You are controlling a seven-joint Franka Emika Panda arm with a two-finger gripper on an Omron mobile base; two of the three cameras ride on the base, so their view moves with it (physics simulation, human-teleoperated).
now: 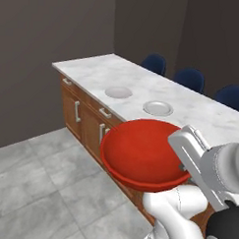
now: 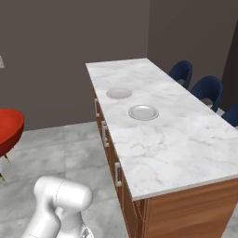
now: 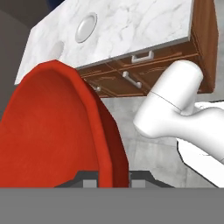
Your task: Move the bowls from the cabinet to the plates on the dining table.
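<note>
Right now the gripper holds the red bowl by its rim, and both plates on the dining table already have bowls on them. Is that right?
Not quite. Both plates on the dining table are bare, as the right base view shows. The gripper does hold the red bowl by its rim.

Three dark blue chairs [image 1: 190, 78] stand along the far side, above a grey tiled floor [image 1: 35, 186].

The white arm rises at lower right of the left base view, elbow bent, its wrist reaching left; the pincer [image 3: 113, 180] is closed on the rim of the red bowl [image 1: 142, 154], carrying it upright in the air
</note>
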